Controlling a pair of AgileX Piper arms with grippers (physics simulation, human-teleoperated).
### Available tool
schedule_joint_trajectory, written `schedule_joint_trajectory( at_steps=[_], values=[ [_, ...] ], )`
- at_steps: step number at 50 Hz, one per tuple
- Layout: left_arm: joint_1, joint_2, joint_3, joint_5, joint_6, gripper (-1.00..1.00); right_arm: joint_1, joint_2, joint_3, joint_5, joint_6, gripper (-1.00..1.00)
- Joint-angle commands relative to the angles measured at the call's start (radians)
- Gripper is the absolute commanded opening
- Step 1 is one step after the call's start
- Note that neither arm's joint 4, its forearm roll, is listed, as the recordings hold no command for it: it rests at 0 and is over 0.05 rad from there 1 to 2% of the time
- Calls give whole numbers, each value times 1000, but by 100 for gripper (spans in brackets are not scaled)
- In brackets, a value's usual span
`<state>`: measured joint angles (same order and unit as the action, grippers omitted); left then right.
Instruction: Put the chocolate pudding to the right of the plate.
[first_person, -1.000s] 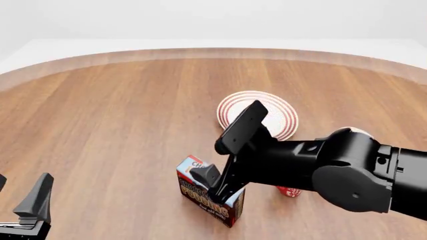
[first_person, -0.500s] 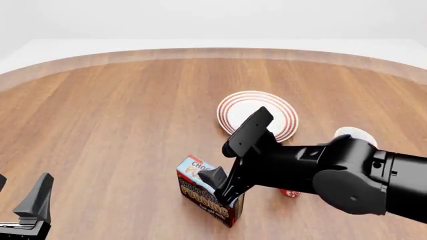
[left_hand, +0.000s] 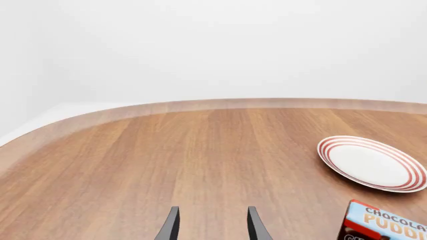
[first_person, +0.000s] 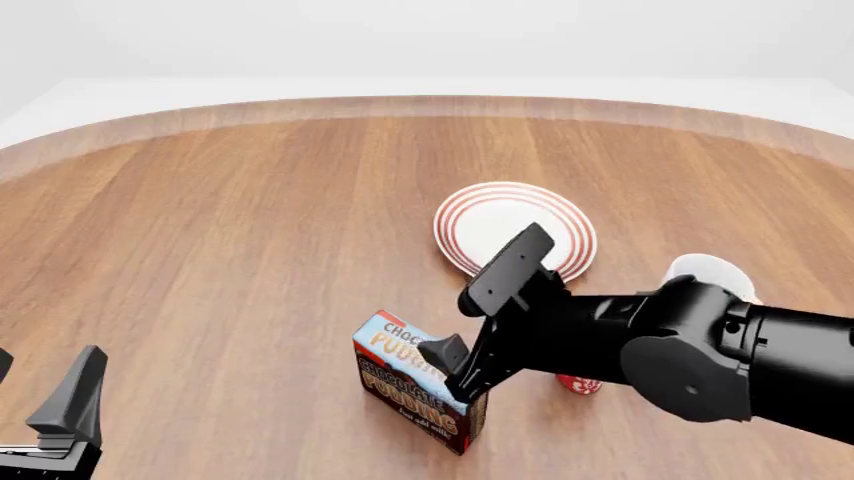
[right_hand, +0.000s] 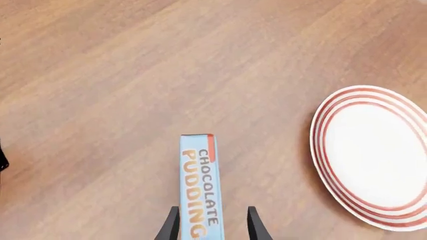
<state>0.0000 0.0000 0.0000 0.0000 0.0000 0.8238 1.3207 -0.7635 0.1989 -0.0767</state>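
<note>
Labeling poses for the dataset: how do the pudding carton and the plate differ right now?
Shape: the chocolate pudding is a rectangular carton; the plate is round. Pose: the carton stands on edge, the plate lies flat. Color: carton light blue, brown and red; plate white with red rings. State: the right end effector straddles the carton's top; the plate is untouched. Both rest on the wooden table.

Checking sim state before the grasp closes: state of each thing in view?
chocolate pudding: upright on the table, between the right gripper's fingers
plate: flat, empty
right gripper: open, straddling the carton's top
left gripper: open, empty
white mug: mostly hidden
</note>
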Motion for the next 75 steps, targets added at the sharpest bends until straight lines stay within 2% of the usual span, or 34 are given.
schedule_joint_trajectory(
  at_steps=[1, 15, 50, 75],
  values=[
    [0, 0, 0, 0, 0, 100, -34, 23, 16, -15, -25, 100],
    [0, 0, 0, 0, 0, 100, -27, 57, 18, -42, -30, 100],
    [0, 0, 0, 0, 0, 100, 9, 112, 28, -104, 22, 100],
    [0, 0, 0, 0, 0, 100, 11, 161, 28, -128, 38, 100]
  ],
)
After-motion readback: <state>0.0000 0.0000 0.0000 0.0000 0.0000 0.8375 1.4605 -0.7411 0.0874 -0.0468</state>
